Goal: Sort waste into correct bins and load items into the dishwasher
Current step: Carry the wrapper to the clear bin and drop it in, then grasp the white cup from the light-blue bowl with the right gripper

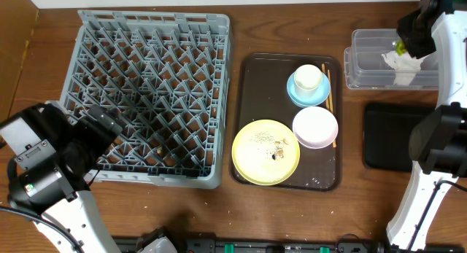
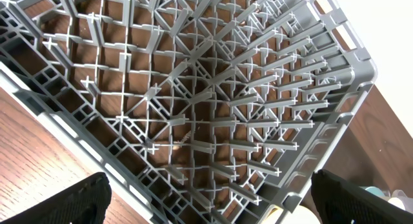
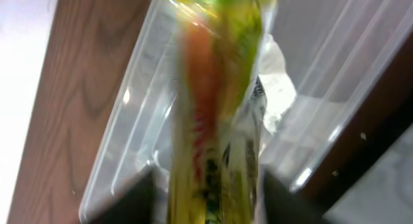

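Blurred between the right gripper's [image 3: 206, 188] jaws over the clear tub [image 3: 122, 140], the light, limp, slippery snack wrapper [image 3: 216, 108] is judged best pinched across one end; whether it is gripped cannot be told.

Dark-brown serving tray [image 1: 255, 85], brown wooden table [image 1: 292, 216]
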Action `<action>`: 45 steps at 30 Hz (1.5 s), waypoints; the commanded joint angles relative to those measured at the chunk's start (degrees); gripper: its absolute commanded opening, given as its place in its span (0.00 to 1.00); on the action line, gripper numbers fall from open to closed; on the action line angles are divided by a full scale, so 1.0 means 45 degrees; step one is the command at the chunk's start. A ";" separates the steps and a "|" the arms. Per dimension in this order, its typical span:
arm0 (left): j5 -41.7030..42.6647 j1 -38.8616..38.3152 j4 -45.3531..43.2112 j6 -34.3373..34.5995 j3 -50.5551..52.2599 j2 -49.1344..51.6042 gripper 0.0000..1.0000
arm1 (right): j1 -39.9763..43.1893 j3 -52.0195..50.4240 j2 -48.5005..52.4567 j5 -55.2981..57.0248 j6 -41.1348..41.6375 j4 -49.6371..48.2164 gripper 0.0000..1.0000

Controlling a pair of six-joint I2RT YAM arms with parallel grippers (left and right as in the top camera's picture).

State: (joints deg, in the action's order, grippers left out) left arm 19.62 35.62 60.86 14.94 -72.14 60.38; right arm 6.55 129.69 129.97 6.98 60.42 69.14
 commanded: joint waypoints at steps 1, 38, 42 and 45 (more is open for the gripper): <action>0.0160 0.0073 -0.0010 -0.0165 -0.0272 -0.0034 1.00 | 0.0034 -0.0083 0.0146 -0.0112 -0.0330 -0.0398 0.87; 0.0160 0.0073 -0.0010 -0.0165 -0.0272 -0.0034 1.00 | -0.6955 -0.2540 -0.3016 -0.1331 -1.0783 -0.1938 0.92; 0.0160 0.0073 -0.0010 -0.0165 -0.0272 -0.0034 1.00 | -0.7499 -0.3973 -0.3016 0.0821 -0.9632 -0.2492 0.77; 0.0160 0.0073 -0.0010 -0.0165 -0.0272 -0.0034 1.00 | -0.7621 -0.4779 -0.3016 0.0971 -0.8830 -0.2710 0.71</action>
State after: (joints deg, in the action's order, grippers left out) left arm 19.62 35.62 60.86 14.94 -72.14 60.38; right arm -27.38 110.65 116.14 3.90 15.35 57.52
